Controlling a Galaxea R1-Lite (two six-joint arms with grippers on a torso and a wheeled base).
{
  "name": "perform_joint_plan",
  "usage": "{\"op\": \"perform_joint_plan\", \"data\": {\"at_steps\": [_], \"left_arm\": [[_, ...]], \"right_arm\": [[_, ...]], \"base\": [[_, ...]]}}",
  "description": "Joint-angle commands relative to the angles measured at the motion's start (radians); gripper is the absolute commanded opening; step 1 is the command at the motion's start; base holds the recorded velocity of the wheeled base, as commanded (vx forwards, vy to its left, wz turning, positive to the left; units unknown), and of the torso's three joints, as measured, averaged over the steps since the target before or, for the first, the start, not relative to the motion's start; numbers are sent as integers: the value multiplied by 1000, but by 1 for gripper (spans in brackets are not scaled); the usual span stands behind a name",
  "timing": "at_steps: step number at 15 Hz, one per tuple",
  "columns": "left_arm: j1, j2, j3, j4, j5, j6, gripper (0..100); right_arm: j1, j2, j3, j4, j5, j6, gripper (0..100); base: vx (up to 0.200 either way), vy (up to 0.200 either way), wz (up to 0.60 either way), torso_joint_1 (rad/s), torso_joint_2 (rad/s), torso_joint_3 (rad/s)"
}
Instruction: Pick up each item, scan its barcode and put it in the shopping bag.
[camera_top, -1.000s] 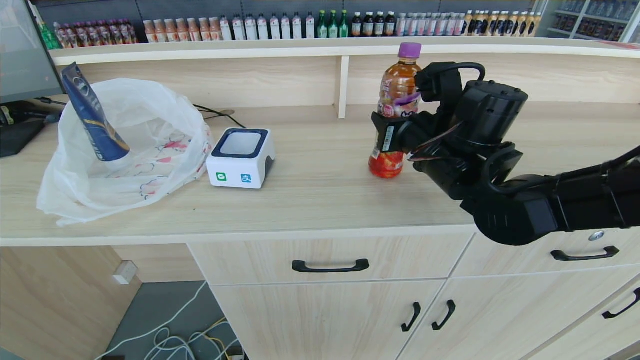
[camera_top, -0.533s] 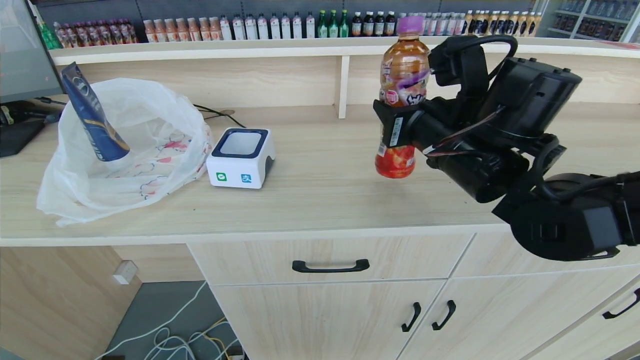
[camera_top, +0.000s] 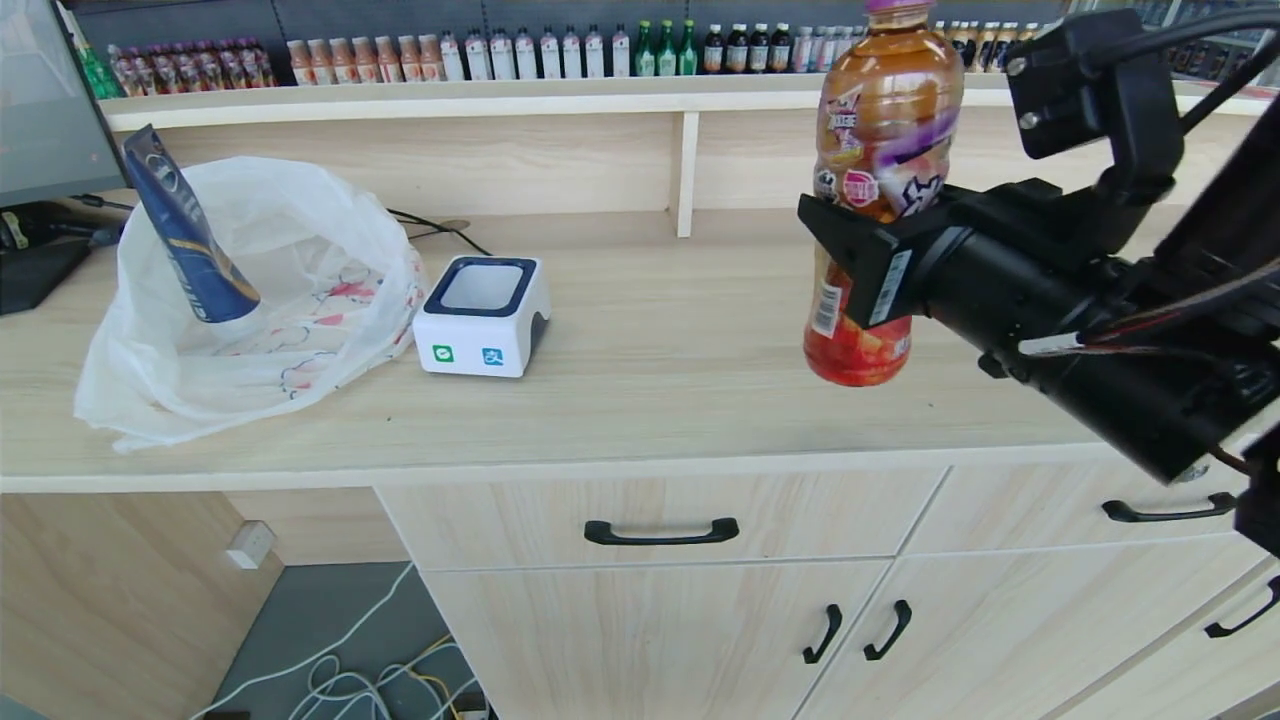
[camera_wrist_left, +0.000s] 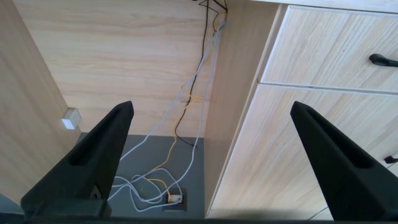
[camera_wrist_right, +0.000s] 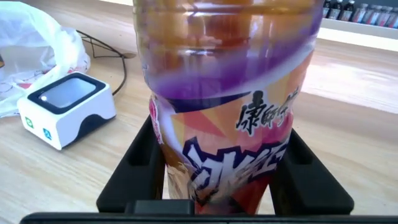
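In the head view, the right gripper (camera_top: 868, 262) is clamped around the middle of the bottle (camera_top: 880, 120). It holds the bottle upright in the air over the right part of the counter (camera_top: 640, 400). To the left sits the white scanner (camera_top: 483, 315). Farther left is the shopping bag (camera_top: 300, 250), with a blue pouch (camera_top: 185, 230) standing in it.

In the left wrist view, the left gripper (camera_wrist_left: 211, 162) has its fingers spread wide, facing cabinet fronts (camera_wrist_left: 336, 50) and floor cables (camera_wrist_left: 155, 180).

In the right wrist view, black fingers (camera_wrist_right: 134, 168) press both sides of the bottle's label.

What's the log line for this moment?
right gripper: shut on bottle, above counter | left gripper: open | bag: blue pouch inside | scanner: beside bag
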Motion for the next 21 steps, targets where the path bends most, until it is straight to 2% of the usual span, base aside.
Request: {"op": "perform_joint_plan", "data": {"at_steps": [1,5,8,9,11,13,15,17,21], "left_arm": [[1,0,0,0,1,-1,100],[1,0,0,0,1,-1,100],[1,0,0,0,1,-1,100],[1,0,0,0,1,-1,100],[1,0,0,0,1,-1,100],[1,0,0,0,1,-1,100],[1,0,0,0,1,-1,100],[1,0,0,0,1,-1,100],[1,0,0,0,1,-1,100]], "right_arm": [[9,-139,120,-3,2,-11,0],[12,-265,292,-3,6,5,0],[12,-276,329,-3,54,95,0],[11,-271,326,-3,121,141,0],[11,-268,351,-1,174,183,0],[-8,-263,348,-1,318,264,0],[-54,-245,328,-1,394,321,0],[-149,-193,263,-4,545,384,0],[-164,-127,177,-6,669,448,0]], "base": [[0,0,0,0,0,0],[0,0,0,0,0,0],[0,0,0,0,0,0],[0,0,0,0,0,0],[0,0,0,0,0,0],[0,0,0,0,0,0],[0,0,0,0,0,0],[0,0,0,0,0,0],[0,0,0,0,0,0]]}}
